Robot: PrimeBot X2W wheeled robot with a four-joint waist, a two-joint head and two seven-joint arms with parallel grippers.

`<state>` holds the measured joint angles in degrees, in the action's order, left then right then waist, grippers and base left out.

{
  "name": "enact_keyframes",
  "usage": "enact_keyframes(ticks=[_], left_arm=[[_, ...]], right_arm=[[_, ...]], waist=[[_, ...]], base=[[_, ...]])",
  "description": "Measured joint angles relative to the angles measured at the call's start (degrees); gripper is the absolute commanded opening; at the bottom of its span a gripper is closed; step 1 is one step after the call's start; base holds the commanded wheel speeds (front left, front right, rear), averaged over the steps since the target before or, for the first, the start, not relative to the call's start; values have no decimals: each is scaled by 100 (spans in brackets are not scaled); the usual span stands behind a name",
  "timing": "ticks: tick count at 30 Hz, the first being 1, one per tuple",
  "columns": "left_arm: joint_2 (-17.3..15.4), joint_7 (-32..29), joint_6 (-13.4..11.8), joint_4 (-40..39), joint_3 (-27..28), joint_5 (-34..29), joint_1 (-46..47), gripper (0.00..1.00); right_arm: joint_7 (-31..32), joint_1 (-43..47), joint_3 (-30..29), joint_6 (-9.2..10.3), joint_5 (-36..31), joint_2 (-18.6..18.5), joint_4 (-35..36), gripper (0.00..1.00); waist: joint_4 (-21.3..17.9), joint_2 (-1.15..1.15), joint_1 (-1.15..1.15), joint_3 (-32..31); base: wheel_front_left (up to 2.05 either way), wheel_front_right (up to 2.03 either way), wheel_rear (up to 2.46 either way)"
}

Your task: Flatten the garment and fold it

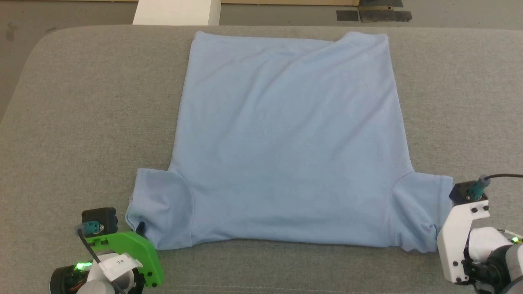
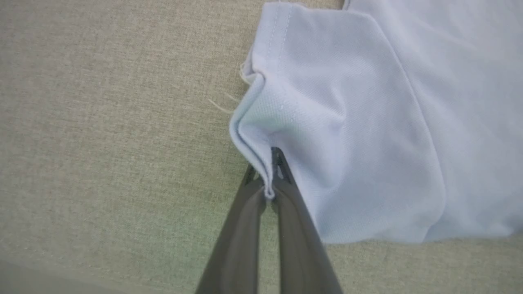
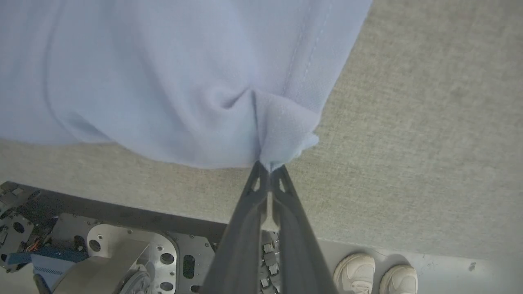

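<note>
Head view: the light blue shirt (image 1: 286, 143) lies flat on the grey padded surface (image 1: 81, 122), sleeves nearest. Left wrist view: the left gripper (image 2: 271, 179) clamps the left sleeve (image 2: 327, 122) at its edge. Right wrist view: the right gripper (image 3: 267, 167) pinches the right sleeve (image 3: 286, 118) at its corner.

Soft, even light, seemingly from overhead, falls on the grey upholstered surface (image 1: 81, 102) in the head view. The light blue shirt (image 1: 286, 134) there shows only faint shading in its creases and a thin shadow under its near hem, with no glare. Both wrist views look paler and washed out, with wide-angle bending towards the edges; the long dark fingers (image 2: 241, 245) of the left gripper (image 2: 267, 171) and the right gripper (image 3: 268, 167) blur near the lens, while the knit beyond stays fairly crisp.
</note>
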<state>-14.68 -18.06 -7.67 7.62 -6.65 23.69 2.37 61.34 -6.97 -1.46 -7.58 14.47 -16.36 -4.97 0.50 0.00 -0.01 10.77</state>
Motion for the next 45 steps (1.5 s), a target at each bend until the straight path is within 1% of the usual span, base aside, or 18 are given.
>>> enact_keyframes(ticks=[2,5,6,7,9,11,16,20,22,24,27,30,34,37,41,45], left_arm=[[25,9,0,-4,-4,10,19,0],[35,55,-1,-13,0,42,17,0],[37,56,-3,-21,3,47,16,0],[37,56,-4,-32,10,55,12,0],[41,75,-15,-49,31,63,-3,0],[47,111,-56,-82,60,90,-29,0],[51,133,-103,-143,78,116,-188,0],[55,166,-103,-226,56,130,-226,0],[65,225,-102,-282,46,170,-226,0],[69,260,-102,-331,47,219,-227,0],[76,319,-103,-467,47,225,-225,0],[82,380,-103,-666,55,231,-222,0],[134,428,-108,-1034,7,233,-159,0],[238,461,-131,-1308,-97,221,-5,0],[359,566,-144,-1593,-188,216,152,0],[508,712,-144,-1822,-253,232,177,0]], right_arm=[[123,-3,86,0,18,-21,-233,0],[177,-25,112,0,167,-85,-330,0],[169,-25,107,0,221,-98,-328,26],[140,-25,63,0,318,-97,-319,100],[-7,-11,-115,0,449,-70,-223,100],[-244,-11,-509,0,648,52,21,100],[-923,-26,-1304,1,1045,364,896,100],[-1940,-313,-1845,1,1077,554,1485,100],[-2425,-494,-1862,1,1077,592,1559,100],[-2794,-628,-1770,1,1080,632,1488,100],[-3301,-893,-1557,1,1042,588,1155,100],[-3641,-1358,-1358,2,928,475,673,100],[-3786,-2315,-1171,1,650,287,14,100],[-3687,-3131,-1109,1,365,42,-455,100],[-3259,-4205,-981,1,38,-266,-1027,100],[-2609,-5085,-798,1,-336,-517,-1423,100]], waist=[[32,0,0,30],[65,0,0,29],[66,0,0,17],[62,0,0,-4],[50,0,0,-57],[34,0,0,-129],[-9,0,0,-288],[-24,0,0,-316],[-23,0,0,-287],[-29,0,0,-247],[-36,0,0,-145],[-35,0,0,8],[-5,0,0,324],[57,0,1,620],[218,0,1,1085],[434,0,2,1570]], base=[[0,0,0],[0,0,0],[0,0,0],[0,0,0],[0,0,0],[0,0,0],[0,0,0],[0,0,0],[0,0,0],[0,0,0],[0,0,0],[0,0,0],[0,0,0],[0,0,0],[0,0,0],[0,0,0]])
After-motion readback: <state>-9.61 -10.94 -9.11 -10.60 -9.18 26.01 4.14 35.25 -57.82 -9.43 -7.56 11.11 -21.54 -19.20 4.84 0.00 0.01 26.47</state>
